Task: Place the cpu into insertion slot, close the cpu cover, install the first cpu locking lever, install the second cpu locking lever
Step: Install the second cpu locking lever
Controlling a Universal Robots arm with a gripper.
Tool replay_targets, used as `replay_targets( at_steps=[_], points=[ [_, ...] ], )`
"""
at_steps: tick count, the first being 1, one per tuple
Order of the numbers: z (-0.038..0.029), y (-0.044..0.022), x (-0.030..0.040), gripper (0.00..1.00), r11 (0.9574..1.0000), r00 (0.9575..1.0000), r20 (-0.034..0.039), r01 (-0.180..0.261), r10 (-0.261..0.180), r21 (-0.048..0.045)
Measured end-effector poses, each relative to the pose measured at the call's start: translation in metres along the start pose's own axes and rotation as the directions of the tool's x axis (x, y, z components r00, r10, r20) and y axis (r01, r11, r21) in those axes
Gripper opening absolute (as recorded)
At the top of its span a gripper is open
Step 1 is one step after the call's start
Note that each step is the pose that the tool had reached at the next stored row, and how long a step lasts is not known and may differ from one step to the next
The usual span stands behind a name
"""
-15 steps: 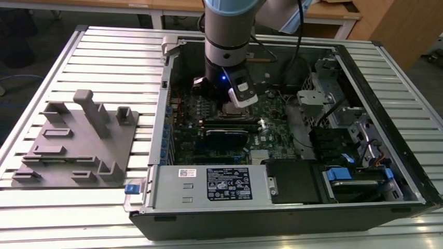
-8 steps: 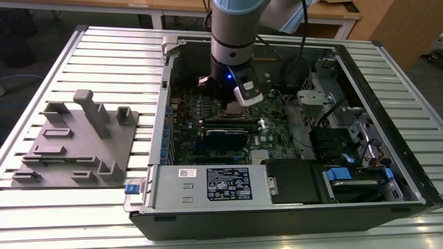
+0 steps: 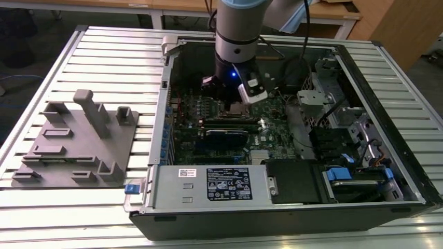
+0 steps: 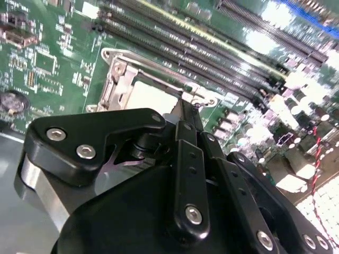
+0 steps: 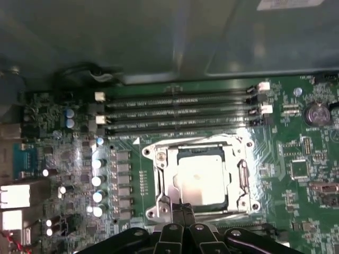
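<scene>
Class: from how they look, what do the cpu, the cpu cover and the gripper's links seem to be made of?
The cpu: likely metal-topped, a dull silver-grey face with soft glare. The cpu cover: probably stamped sheet metal, bright and shiny at its edges. The gripper links: matte black, metal or hard plastic, joined by silver screws.

So the count: one open case (image 3: 291,207) on the table, with one arm (image 3: 237,31) reaching down into it. One grey fixture block (image 3: 69,150) sits next to the case. On the board (image 5: 296,174) there's one cpu (image 5: 198,179) under one cover (image 5: 198,150). Four long memory slots (image 5: 175,114) run side by side, and one coin cell (image 5: 317,114) sits off by the corner. One blue latch (image 3: 132,188) is on the case edge.
</scene>
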State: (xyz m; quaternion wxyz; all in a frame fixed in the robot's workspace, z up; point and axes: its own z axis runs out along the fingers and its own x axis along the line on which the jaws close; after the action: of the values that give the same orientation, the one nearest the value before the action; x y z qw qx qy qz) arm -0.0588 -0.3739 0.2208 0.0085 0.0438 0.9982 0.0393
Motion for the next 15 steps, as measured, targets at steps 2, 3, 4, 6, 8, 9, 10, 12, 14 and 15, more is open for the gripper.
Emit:
replay_targets(
  at_steps=[2, 3, 4, 6, 8, 9, 10, 12, 14, 15],
  points=[
    [0.0001, 0.0014, 0.0, 0.1, 0.9998, 1.0, 0.0018, 0.0, 0.0, 0.0193],
    [0.0003, 0.0018, -0.0004, 0.1, 0.9998, 1.0, 0.0018, 0.0, 0.0, 0.0192],
    [0.0005, 0.0022, -0.0008, 0.1, 0.9998, 1.0, 0.0018, 0.0, 0.0, 0.0193],
    [0.0007, 0.0024, -0.0013, 0.1, 0.9999, 1.0, 0.0013, 0.0, 0.0, 0.0147],
    [0.0009, 0.0025, -0.0017, 0.1, 1.0, 1.0, 0.0004, 0.004, -0.004, 0.0068],
    [0.001, 0.0025, -0.0019, 0.1, 1.0, 1.0, -0.0004, 0.009, -0.009, 0.0017],
    [0.001, 0.0025, -0.002, 0.1, 0.9999, 0.9999, -0.0014, 0.015, -0.015, -0.0057],
    [0.001, 0.0025, -0.0022, 0.1, 0.9994, 0.9996, -0.0035, 0.027, -0.027, -0.0212],
    [0.0011, 0.0025, -0.0023, 0.1, 0.9989, 0.9993, -0.0038, 0.037, -0.037, -0.0297],
    [0.0013, 0.0026, -0.0028, 0.1, 0.9987, 0.9991, -0.0036, 0.041, -0.041, -0.0311]
  ],
)
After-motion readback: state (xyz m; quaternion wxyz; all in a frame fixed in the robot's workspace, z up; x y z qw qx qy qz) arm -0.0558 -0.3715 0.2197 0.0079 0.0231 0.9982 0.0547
